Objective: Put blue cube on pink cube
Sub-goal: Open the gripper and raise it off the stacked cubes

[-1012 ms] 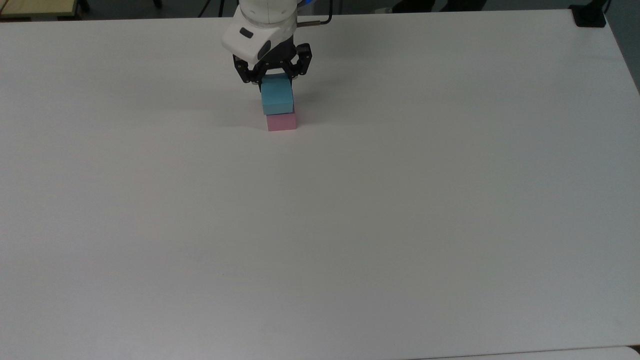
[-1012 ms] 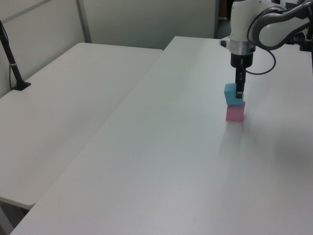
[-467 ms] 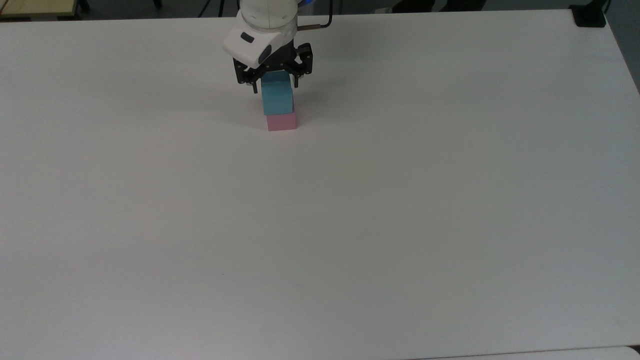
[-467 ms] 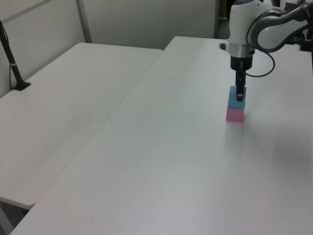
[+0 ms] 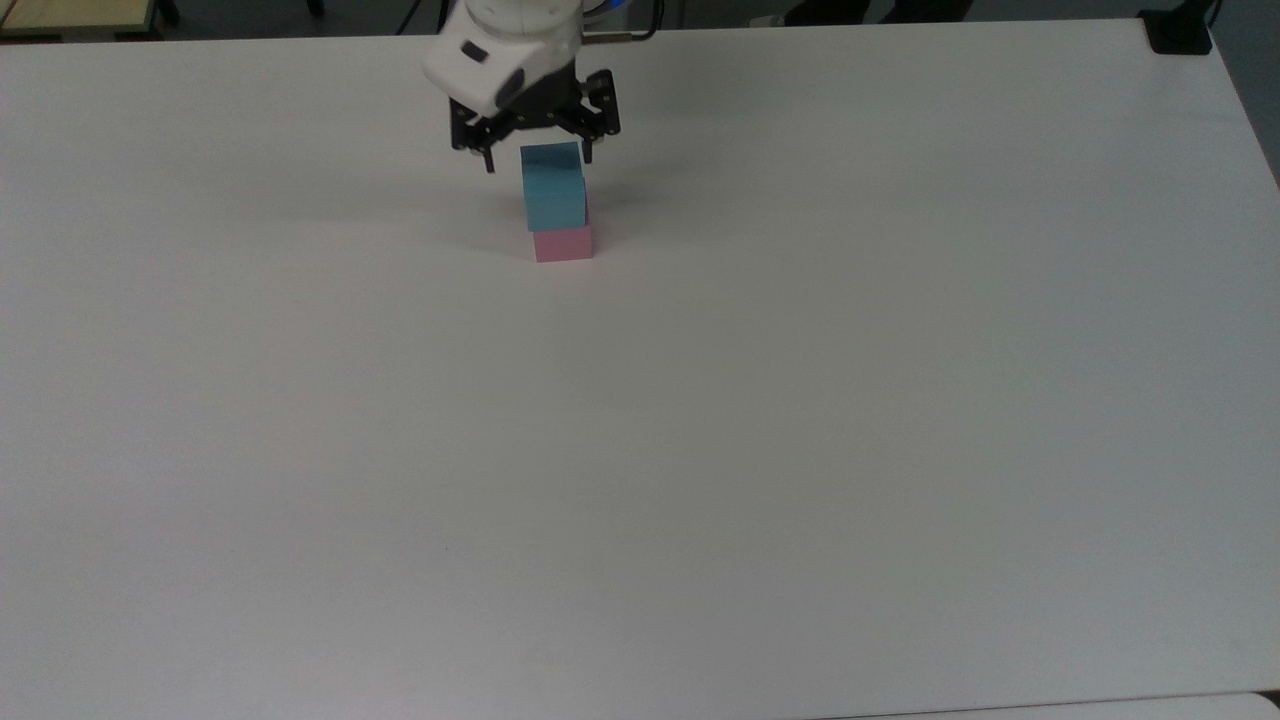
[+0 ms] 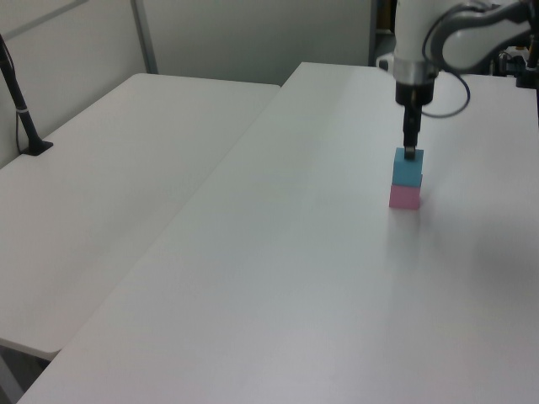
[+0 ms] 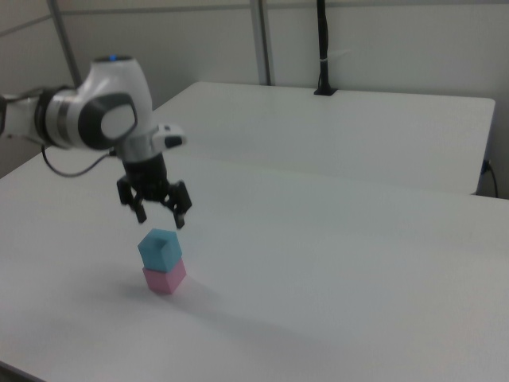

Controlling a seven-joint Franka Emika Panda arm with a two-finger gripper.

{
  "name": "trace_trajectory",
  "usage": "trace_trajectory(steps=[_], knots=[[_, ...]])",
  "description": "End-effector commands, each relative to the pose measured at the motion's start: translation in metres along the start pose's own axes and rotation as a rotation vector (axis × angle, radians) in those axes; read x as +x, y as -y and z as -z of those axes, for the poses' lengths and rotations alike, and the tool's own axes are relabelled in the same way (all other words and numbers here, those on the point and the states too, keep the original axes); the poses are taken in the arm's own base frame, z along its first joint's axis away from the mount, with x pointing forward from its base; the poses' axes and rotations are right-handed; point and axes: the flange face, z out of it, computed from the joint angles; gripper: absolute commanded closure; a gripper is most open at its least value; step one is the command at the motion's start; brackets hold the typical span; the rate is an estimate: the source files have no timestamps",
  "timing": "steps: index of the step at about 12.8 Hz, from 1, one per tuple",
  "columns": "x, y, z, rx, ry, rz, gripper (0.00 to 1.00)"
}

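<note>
With the blue cube (image 5: 553,193) sitting on the pink cube (image 5: 563,243), the gripper (image 5: 535,158) is hanging wide and empty above it, needing only a clean retreat.

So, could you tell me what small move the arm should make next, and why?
Probably lift straight up and away. The blue cube already sits on the pink cube, and the open gripper hangs just above it, touching nothing.

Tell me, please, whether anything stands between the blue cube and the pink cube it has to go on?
Nothing visible does: the blue cube already rests directly on the pink cube, and the open gripper hangs just above, clear of both.
</note>
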Motion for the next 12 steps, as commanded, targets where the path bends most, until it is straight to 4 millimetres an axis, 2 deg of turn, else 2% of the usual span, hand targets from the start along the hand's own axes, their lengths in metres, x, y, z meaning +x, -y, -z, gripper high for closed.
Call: trace_trajectory(steps=[1, 2, 4, 10, 12], knots=[[0.011, -0.017, 0.077, 0.017, -0.021, -0.105, 0.00], [0.016, -0.016, 0.101, 0.015, -0.019, -0.143, 0.00], [0.024, -0.019, 0.131, 0.013, 0.012, -0.179, 0.00], [0.024, -0.017, 0.153, 0.018, -0.007, -0.179, 0.00], [0.023, -0.017, 0.153, 0.019, 0.000, -0.179, 0.00]])
